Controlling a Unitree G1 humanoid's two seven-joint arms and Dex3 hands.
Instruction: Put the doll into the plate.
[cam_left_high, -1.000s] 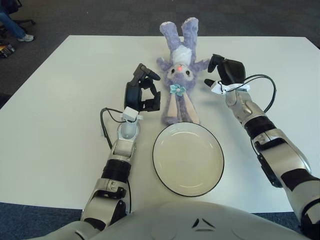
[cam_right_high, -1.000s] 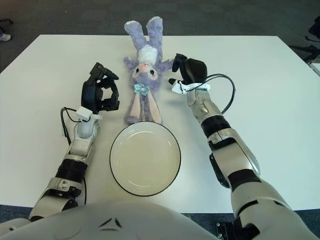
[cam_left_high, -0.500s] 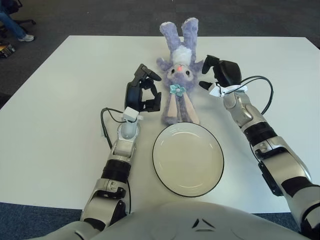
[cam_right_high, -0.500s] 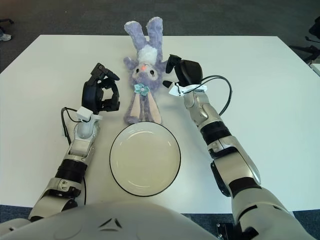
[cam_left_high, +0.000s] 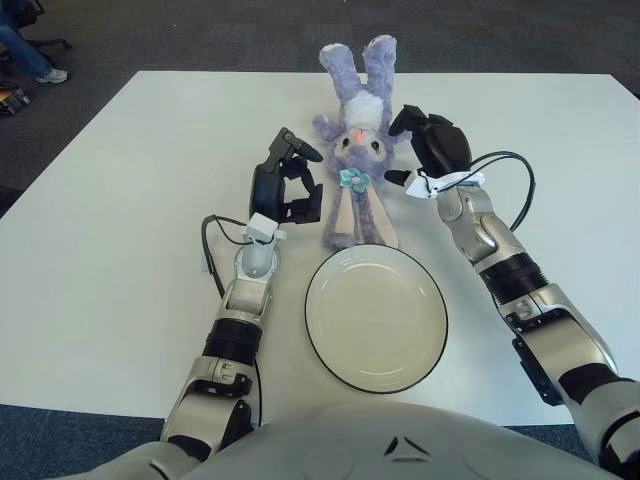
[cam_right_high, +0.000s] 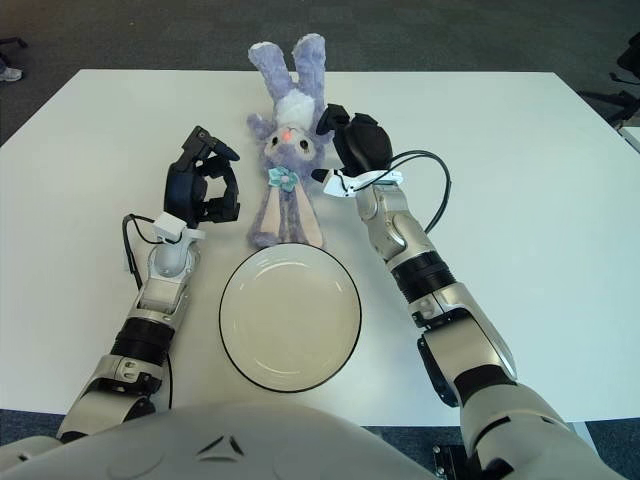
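Leftward went the right hand (cam_left_high: 425, 145), reaching the doll's (cam_left_high: 356, 150) arm with fingers spread, gripping nothing. Left hand (cam_left_high: 285, 185) flanked it, half-curled and empty; the plate (cam_left_high: 376, 318) near the table's (cam_left_high: 120, 200) front edge sat empty.

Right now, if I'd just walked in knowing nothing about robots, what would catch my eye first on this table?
Probably the purple bunny doll, lying flat near the far edge of the white table with its ears pointing toward the robot. Just below it sits an empty white plate with a dark rim. The black left hand and right hand flank the doll, the right one close beside its head.
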